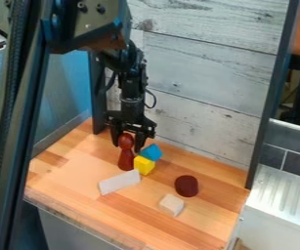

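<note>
Main piece: the dark red pawn-shaped figure (126, 158) stands upright on the wooden countertop (71, 171), directly at the lower end of the black two-finger gripper (127, 148). We record its round head at gripping height, with the body reaching down to the wood. We cannot tell whether the gripper is clamped on that head or only placed around it (the dark parts merge just where we would want to see a contact line).

Step in hand, our judgement: the contact stage at the pawn-shaped figure, either a grasp or a release. The next move calls for settling which it is. If a grasp, a firm, centred hold and a straight rise; if a release, full clearance of the head before any sideways travel, since a tall, narrow piece could tip.

Nearest neighbours: the yellow block (144, 165) is just beside the figure's base, below the gripper and slightly to its right in the view. The blue triangular block (151, 152) is just behind the yellow one, close to the gripper's right. We judge this the tight side; a sideways drift there could nudge both.

Farther out: a pale rectangular bar (119, 182) lies flat on the camera side of the gripper, near the yellow block. The dark red cylinder (186, 186) sits to the gripper's right and nearer the camera; the off-white block (171, 205) is nearer still, well apart from the gripper.
</note>
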`<action>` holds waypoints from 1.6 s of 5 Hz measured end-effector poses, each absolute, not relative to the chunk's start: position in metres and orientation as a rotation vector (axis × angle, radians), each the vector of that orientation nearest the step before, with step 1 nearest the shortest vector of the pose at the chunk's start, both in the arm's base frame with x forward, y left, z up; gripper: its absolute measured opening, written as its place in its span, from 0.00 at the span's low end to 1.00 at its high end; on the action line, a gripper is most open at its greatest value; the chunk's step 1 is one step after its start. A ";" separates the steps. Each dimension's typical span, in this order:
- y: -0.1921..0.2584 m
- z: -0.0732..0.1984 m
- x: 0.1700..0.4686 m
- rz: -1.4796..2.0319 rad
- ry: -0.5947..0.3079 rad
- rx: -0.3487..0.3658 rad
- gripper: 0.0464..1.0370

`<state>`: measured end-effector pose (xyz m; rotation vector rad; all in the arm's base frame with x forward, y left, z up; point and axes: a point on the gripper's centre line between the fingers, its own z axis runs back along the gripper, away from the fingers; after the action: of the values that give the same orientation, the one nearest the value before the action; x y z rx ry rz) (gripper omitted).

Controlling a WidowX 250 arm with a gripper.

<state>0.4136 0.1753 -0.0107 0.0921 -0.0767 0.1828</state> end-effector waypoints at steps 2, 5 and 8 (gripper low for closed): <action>0.168 0.006 0.393 0.122 -0.042 0.034 0.54; 0.118 0.040 0.357 -0.045 -0.048 0.062 0.54; 0.060 0.024 0.348 -0.150 -0.079 0.121 0.54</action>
<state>0.3485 0.0604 0.0236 0.1206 -0.0786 -0.1496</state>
